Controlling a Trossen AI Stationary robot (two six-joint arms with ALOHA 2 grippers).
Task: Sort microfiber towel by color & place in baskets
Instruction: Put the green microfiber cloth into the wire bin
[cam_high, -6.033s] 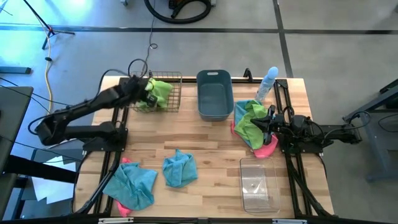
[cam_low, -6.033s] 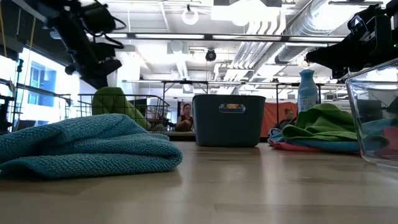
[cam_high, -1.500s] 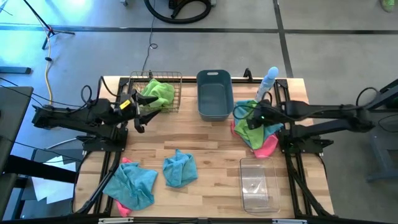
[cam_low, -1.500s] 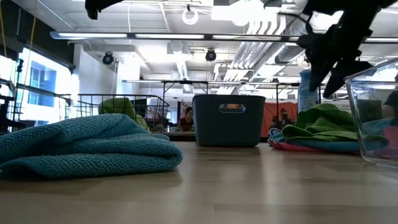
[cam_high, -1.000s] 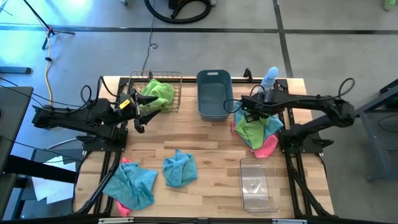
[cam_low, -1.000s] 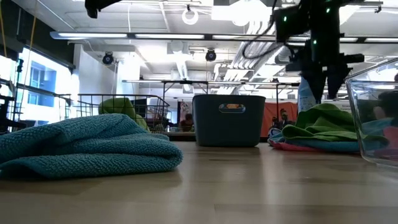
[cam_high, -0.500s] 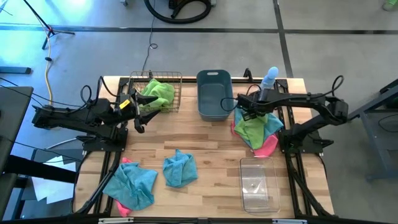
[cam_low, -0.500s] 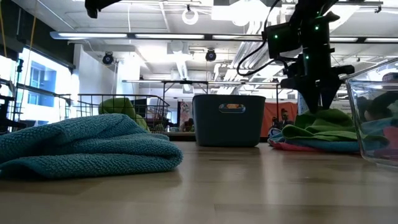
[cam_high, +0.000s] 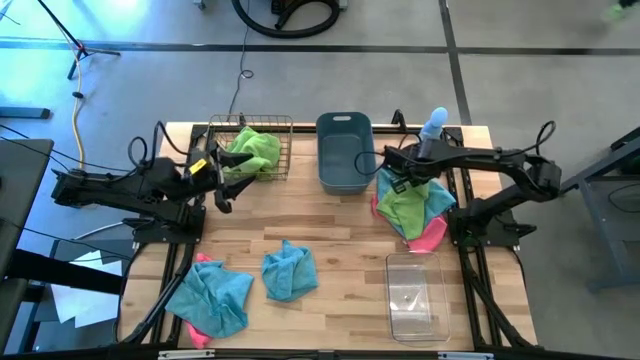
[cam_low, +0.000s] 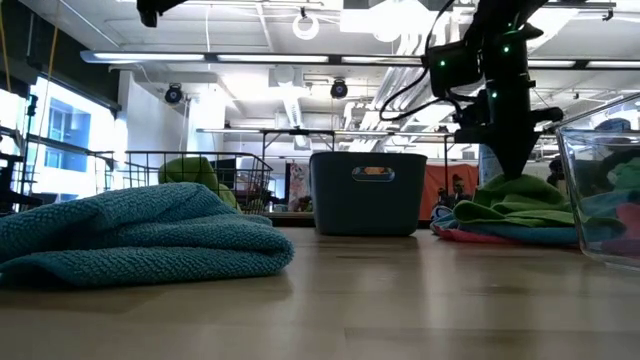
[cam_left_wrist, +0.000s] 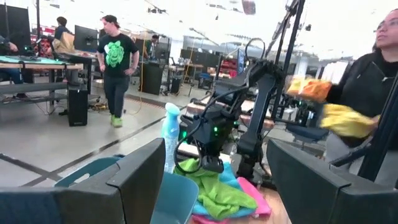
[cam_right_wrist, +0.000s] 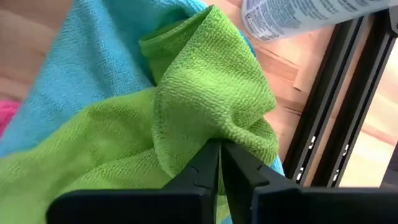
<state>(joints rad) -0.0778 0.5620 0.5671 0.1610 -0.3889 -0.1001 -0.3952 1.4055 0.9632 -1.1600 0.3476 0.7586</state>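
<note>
- Pale wooden worktop (cam_high: 330, 225) carries everything, with the slate-blue tub (cam_high: 345, 152) standing at the middle of its far edge as the landmark.
- Copper-brown wire basket (cam_high: 250, 148) sits to the left of the tub, with one lime green towel (cam_high: 254, 150) inside it.
- Clear plastic bin (cam_high: 414, 295) stands near the front edge, forward and to the right of the tub.
- Mixed pile of green towel (cam_high: 404, 205), blue towel (cam_high: 437, 198) and pink towel (cam_high: 430, 236) lies just to the right of the tub, between it and the clear bin.
- Light blue towel (cam_high: 290, 270) lies alone, forward of the tub.
- Second heap, a blue cloth over a pink one (cam_high: 211, 298), lies at the front left corner, well apart from the tub.
- Pale blue spray bottle (cam_high: 431, 133) stands right of the tub, at the far edge.
- Right claw (cam_high: 397, 181) is down on the pile's far part near the spray bottle, clenched on a raised fold of the green towel, its fingers (cam_right_wrist: 205, 177) pinched together in the wrist view.
- Left claw (cam_high: 222, 180) hangs just in front of the wire basket, left of the tub, released and holding nothing.
</note>
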